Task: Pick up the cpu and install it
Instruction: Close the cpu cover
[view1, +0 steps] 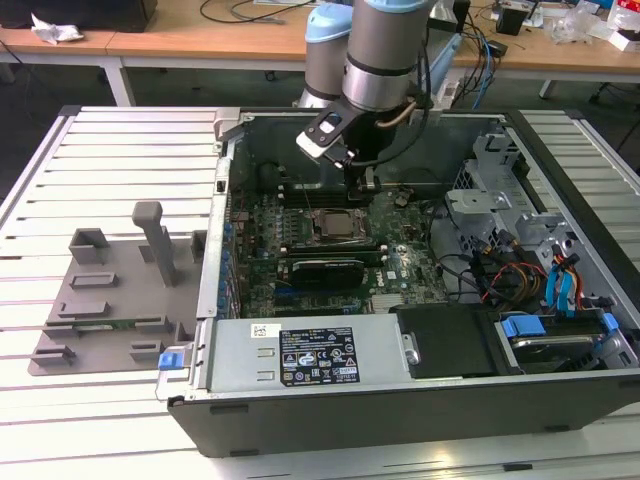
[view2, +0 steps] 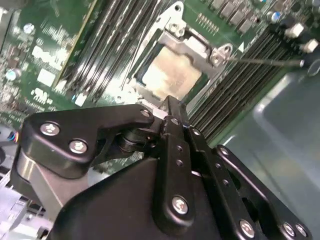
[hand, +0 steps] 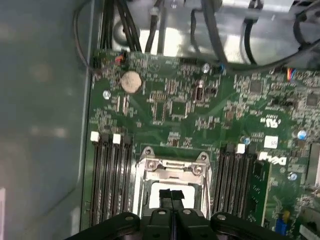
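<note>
The cpu lies flat inside the silver socket frame on the green motherboard, its pale metal top facing up. In both wrist views it shows as a light square, the cpu ringed by the metal rim of the socket frame. My gripper hangs a little above the socket's far side. Its black fingers are pressed together with nothing between them, so the gripper is shut and partly covers the chip in the first wrist view.
The open computer case surrounds the board, with a power supply at the front and drive bays and cables on the exterior view's right. Memory slots flank the socket. A grey plastic tray sits on the exterior view's left.
</note>
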